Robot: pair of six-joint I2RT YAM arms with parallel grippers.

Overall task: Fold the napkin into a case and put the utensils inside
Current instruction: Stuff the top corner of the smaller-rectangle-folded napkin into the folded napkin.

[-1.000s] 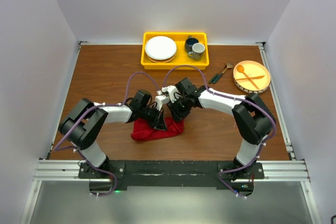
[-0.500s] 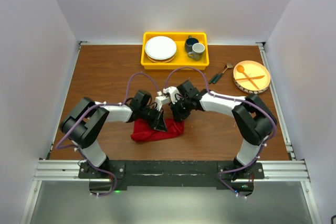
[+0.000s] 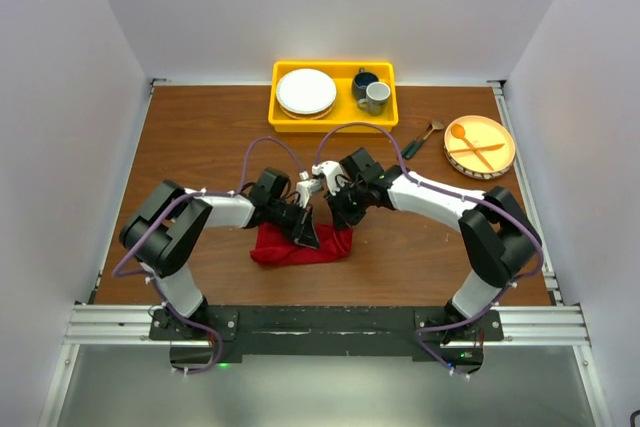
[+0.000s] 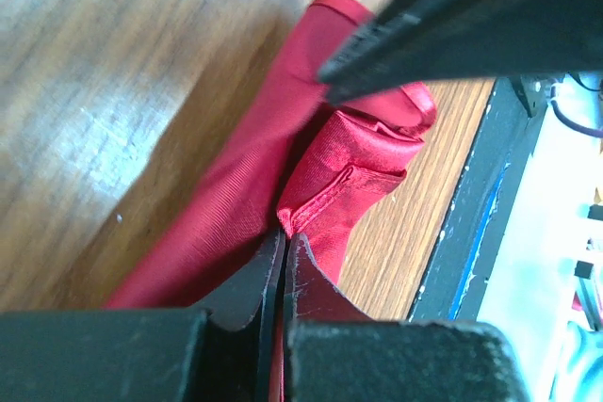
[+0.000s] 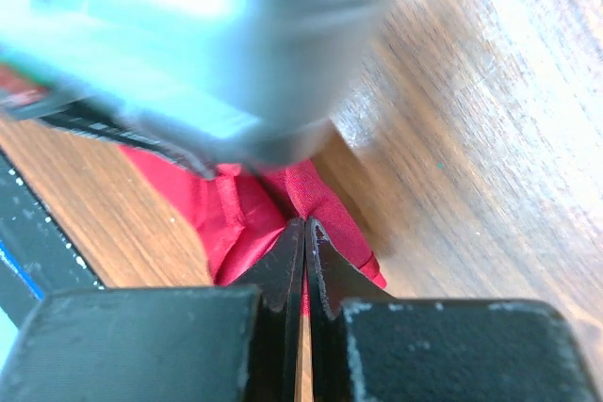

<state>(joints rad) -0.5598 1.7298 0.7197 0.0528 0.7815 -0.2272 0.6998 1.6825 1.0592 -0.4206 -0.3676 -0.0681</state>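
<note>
Top view: the napkin (image 3: 285,250) lies bunched in a rumpled, roughly wedge-shaped heap on the wooden table (image 3: 200,137), near the front edge and slightly left of centre, with both arms reaching inward over it. The left gripper (image 3: 305,235) meets the cloth near its middle; in the left wrist view its two dark fingers are pressed together with a raised, hemmed fold of the red fabric pinched at their tips. The right gripper (image 3: 341,225) comes down on the right end of the cloth, just beside the left one; in the right wrist view its fingers stand almost closed, a sliver of red fabric caught between them (the blurred pale body across the top of that view is the other arm). The utensils (image 3: 431,130) lie on the bare table well to the far right, between the yellow tray (image 3: 283,124) and a round wooden plate (image 3: 500,162), apart from the napkin. The tray sits at the far centre and holds white plates (image 3: 306,92) and two mugs (image 3: 372,94). The wooden plate carries an orange spoon and knife.
</note>
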